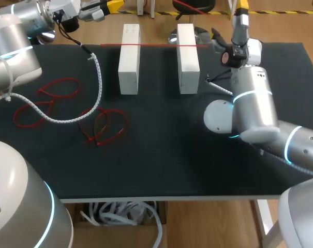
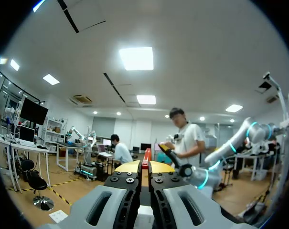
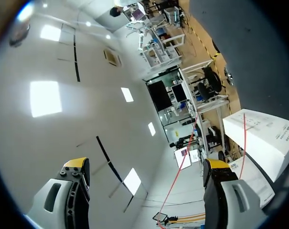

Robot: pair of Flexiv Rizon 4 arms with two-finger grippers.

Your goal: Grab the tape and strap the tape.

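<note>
Red tape (image 1: 156, 45) lies straight across two closed white boxes (image 1: 129, 58) on the table's far side. The right gripper (image 3: 145, 166) is spread wide at the tape's right end. The left gripper (image 2: 144, 168) is pressed together, pinching a red strip (image 2: 145, 157).

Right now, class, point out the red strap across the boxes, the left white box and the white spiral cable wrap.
red strap (image 1: 156, 45), head view, its span between the boxes.
left white box (image 1: 129, 62), head view, middle of its top.
white spiral cable wrap (image 1: 101, 82), head view, its straight stretch.
</note>
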